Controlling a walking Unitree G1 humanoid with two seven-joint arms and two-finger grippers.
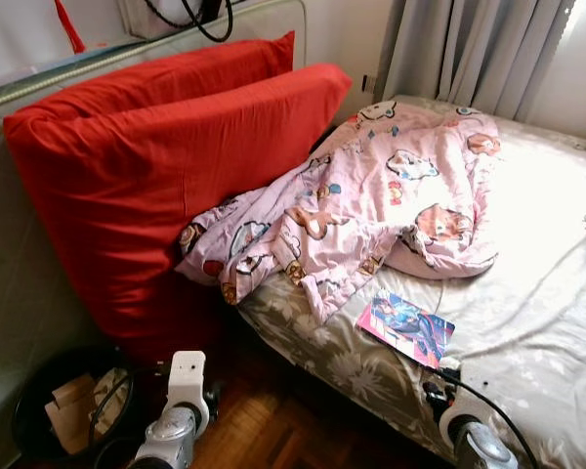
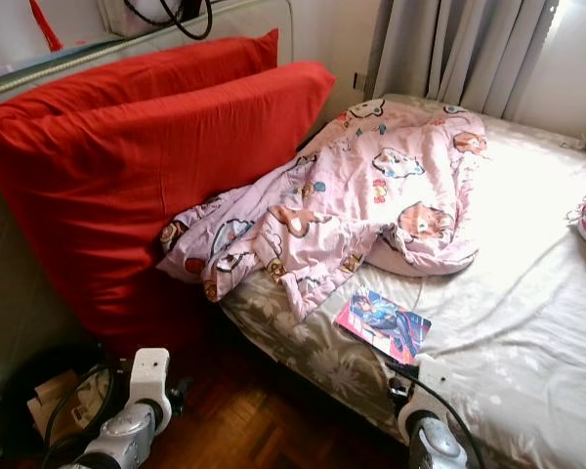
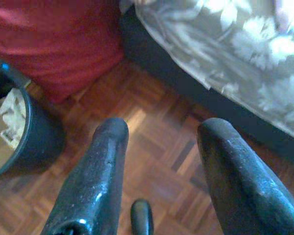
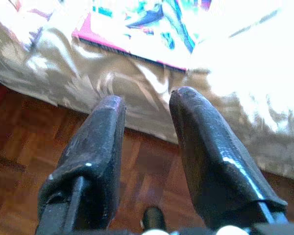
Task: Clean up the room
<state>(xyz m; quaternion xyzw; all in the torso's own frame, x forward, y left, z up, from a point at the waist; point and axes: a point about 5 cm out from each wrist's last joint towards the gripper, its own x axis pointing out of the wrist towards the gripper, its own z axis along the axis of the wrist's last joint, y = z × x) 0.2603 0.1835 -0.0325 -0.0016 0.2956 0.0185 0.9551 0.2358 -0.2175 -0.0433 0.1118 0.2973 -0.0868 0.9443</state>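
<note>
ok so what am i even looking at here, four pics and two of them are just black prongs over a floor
It is a walking humanoid robot tidying a bedroom. The two wide pictures come from the two eyes of a camera on its head, looking down at a bed. On the bed lie a crumpled pink cartoon blanket and a colourful magazine near the edge. Two big red cushions lean beside it, and a dark bin with paper in it stands on the wood floor.

The other two pictures come from cameras on the wrists. The black prongs are gripper fingers. The left gripper is open over the floor, between bin and bed. The right gripper is open too, pointing at the bed's edge just below the magazine. Neither holds anything.
</note>
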